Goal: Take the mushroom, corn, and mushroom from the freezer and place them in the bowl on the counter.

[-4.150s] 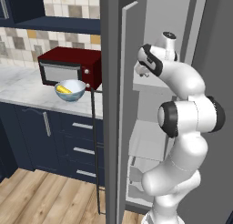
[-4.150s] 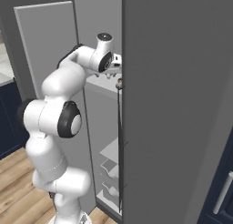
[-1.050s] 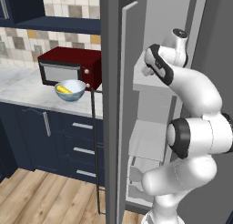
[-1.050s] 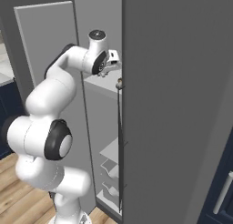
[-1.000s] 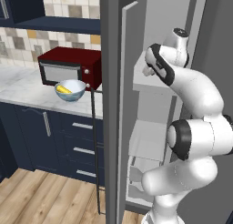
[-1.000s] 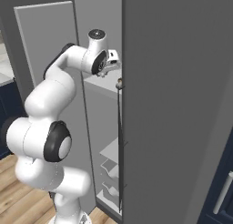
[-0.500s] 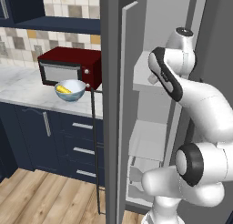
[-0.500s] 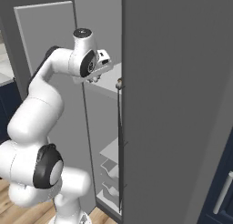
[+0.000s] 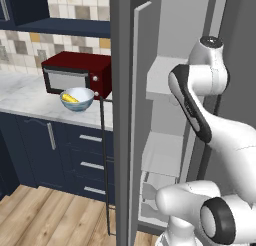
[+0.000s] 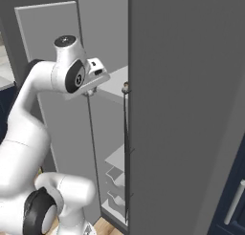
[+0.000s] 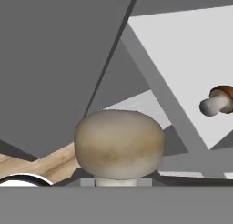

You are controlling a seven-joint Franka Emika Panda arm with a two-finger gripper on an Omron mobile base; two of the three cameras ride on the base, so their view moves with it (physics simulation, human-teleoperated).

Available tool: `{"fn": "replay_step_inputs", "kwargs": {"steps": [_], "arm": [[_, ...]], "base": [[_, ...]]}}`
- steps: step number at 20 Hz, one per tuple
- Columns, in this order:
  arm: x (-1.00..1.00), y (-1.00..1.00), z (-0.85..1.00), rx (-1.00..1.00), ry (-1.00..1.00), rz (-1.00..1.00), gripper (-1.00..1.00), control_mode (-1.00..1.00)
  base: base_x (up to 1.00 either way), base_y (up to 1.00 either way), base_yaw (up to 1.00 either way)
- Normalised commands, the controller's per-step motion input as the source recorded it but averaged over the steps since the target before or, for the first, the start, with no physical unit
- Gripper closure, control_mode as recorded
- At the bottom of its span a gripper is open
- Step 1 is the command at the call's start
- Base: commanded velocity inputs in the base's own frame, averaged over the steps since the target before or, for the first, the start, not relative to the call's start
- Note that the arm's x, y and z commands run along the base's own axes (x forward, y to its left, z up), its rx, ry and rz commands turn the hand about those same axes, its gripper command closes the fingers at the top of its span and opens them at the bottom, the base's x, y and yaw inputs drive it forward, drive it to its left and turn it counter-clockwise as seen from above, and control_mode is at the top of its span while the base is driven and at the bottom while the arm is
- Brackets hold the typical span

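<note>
Already, at the left of the left base view, you have the corn (image 9: pixel 70 98) lying in the bowl (image 9: pixel 77 100) on the counter (image 9: pixel 30 97), just in front of the dark red microwave (image 9: pixel 76 79). Right of that stands the open freezer (image 9: pixel 165 90), with the arm reaching in at shelf height. In the hand view the gripper (image 11: pixel 117 181) is closed tight on a pale mushroom (image 11: pixel 119 143) at lower centre, and a second, brown-capped mushroom (image 11: pixel 217 100) lies on the white shelf at the right edge. Watch the swing out: the door edge is close, and a knock there could jar the round cap loose.
</note>
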Motion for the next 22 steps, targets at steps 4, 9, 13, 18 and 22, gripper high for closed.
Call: {"fn": "replay_step_inputs", "kwargs": {"steps": [4,9,13,18,22], "arm": [[-0.85,0.08,0.06,0.01,0.03,-0.24,1.0,-1.0],[-0.98,0.0,0.01,0.16,0.0,-0.33,1.0,-1.0],[-0.64,0.0,-0.08,0.31,0.06,-0.45,1.0,-1.0],[-0.18,-0.04,-0.48,0.24,0.17,-0.45,1.0,-1.0],[-0.24,0.04,-0.6,0.05,0.1,-0.31,1.0,-1.0]], "base": [[0.0,0.0,0.0],[0.0,0.0,0.0],[0.0,0.0,0.0],[0.0,0.0,0.0],[0.0,0.0,0.0]]}}
